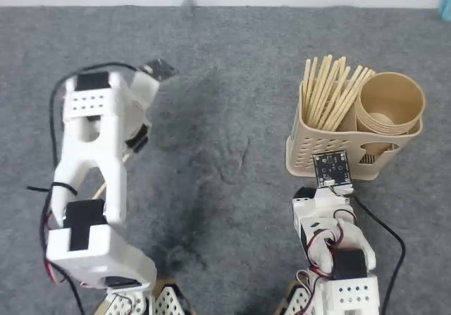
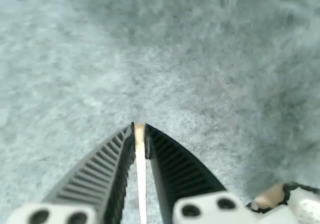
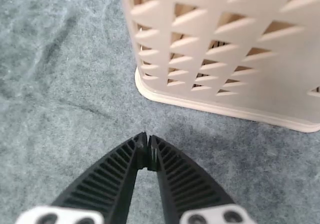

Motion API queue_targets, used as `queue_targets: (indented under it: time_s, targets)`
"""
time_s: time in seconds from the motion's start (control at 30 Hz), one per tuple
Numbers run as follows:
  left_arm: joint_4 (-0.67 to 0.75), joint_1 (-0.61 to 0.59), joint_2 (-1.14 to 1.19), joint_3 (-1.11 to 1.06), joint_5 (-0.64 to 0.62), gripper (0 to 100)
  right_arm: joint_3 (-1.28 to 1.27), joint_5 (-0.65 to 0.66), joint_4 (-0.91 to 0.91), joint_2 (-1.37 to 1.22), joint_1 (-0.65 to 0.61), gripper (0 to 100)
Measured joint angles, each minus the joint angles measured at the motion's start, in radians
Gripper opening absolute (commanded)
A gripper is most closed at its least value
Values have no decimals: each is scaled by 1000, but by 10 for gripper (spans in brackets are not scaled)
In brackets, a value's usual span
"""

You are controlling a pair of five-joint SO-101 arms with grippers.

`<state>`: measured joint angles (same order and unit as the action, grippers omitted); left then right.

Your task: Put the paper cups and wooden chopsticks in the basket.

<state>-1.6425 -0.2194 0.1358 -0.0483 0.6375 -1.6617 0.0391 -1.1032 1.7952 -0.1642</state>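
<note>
Basket (image 1: 331, 153) at two o'clock holds chopsticks (image 1: 328, 89) and cups (image 1: 391, 100). At nine o'clock we see the left gripper (image 2: 140, 134) pinching one chopstick (image 2: 141, 169). The right gripper (image 3: 148, 143), closed on nothing, sits near the basket's six o'clock side.

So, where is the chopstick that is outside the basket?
The chopstick is clamped in the left gripper, over the grey mat on the left side, well apart from the basket on the right.

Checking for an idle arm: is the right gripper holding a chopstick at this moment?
No. The right gripper is shut with nothing between its jaws, facing the wall of the basket.
</note>
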Motion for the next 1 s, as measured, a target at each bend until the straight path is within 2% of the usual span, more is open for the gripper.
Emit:
queue_targets:
  time_s: [0.13,0.37,0.6,0.77,1.0]
  targets:
    - [-25,0,-72,14,-34,12,0,0,0,0,0,8]
    - [-29,49,-402,-101,-72,12,0,0,0,0,0,8]
    - [35,218,-743,-135,-293,12,0,0,0,0,0,8]
    - [98,269,-804,-135,-437,12,0,0,0,0,0,8]
    - [298,339,-867,-141,-658,12,0,0,0,0,0,8]
